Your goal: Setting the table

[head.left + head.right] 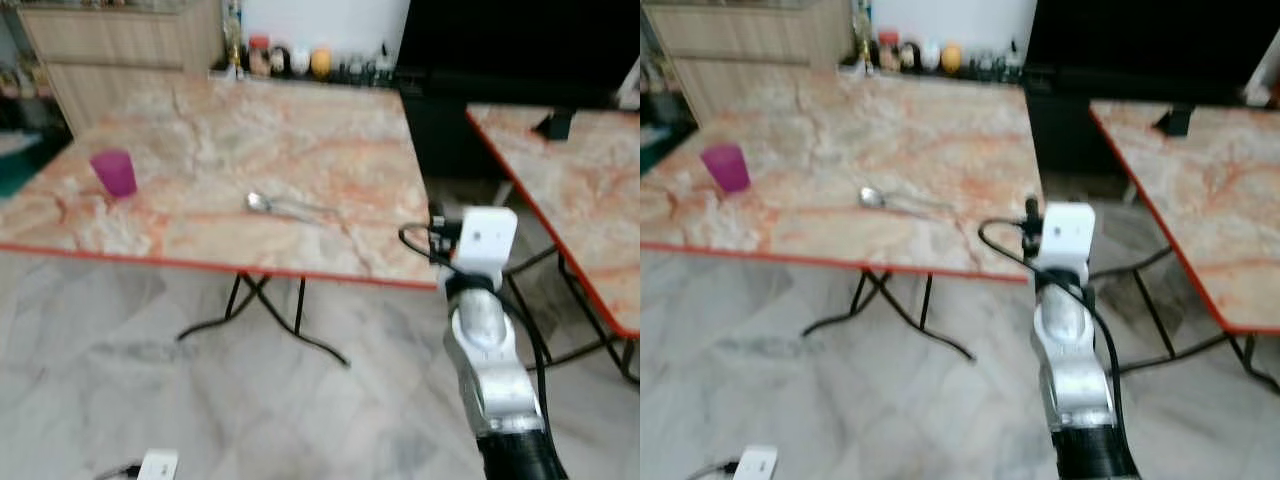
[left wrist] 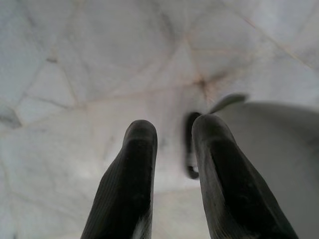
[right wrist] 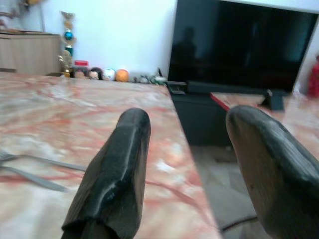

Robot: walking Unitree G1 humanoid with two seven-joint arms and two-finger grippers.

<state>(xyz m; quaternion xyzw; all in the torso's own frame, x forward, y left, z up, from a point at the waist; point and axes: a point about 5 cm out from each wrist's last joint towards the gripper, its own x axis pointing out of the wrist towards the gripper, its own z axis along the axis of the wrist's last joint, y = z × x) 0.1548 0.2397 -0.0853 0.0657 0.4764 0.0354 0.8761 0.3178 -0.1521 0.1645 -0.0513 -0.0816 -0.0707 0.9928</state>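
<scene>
Our right tool (image 3: 187, 164) hangs with its fingers spread wide and nothing between them, near the tabletop's (image 1: 330, 160) front right corner, at the lower right of the head view. Our left tool (image 2: 172, 174) points at the floor (image 2: 75, 74), fingers a narrow gap apart and holding nothing. On the tabletop, cutlery (image 1: 285, 207) lies near the frame's centre; a spoon bowl shows, the rest is blurred. A purple cup (image 1: 114, 172) stands well apart at the left. We judge the setting barely begun: no plate, and the cutlery and cup are not arranged as a place.
</scene>
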